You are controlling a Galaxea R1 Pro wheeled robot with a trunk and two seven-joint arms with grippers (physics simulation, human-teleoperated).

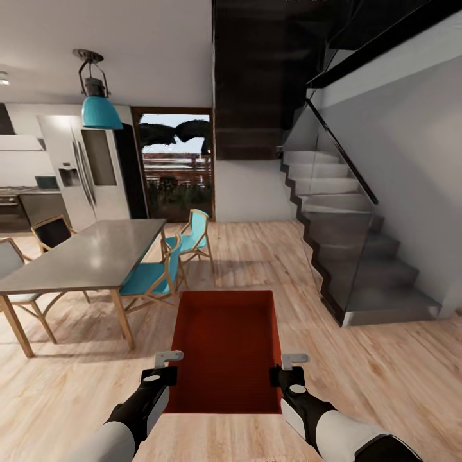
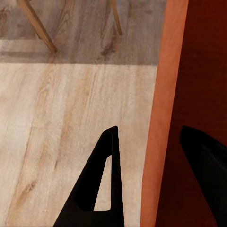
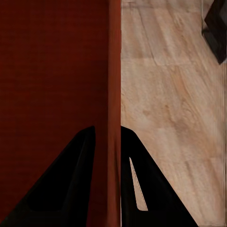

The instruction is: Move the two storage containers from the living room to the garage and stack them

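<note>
Transport is under way. Head view: 1 storage container (image 1: 226, 350) is carried above the wood floor (image 1: 391, 359), left gripper (image 1: 168, 359) and right gripper (image 1: 294, 361) at its side walls. Left wrist view: fingers (image 2: 101, 189) straddle the wall loosely. Right wrist view: fingers (image 3: 75, 184) pinch it. Next: drive on to the garage.

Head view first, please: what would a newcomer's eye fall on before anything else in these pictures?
The orange-red storage container stands out, carried low in front of the robot over the light wood floor, with the left hand and right hand each pinching a side wall. Behind it on the left are a grey dining table with teal chairs and a teal pendant lamp; a dark staircase with a glass railing climbs on the right.
</note>
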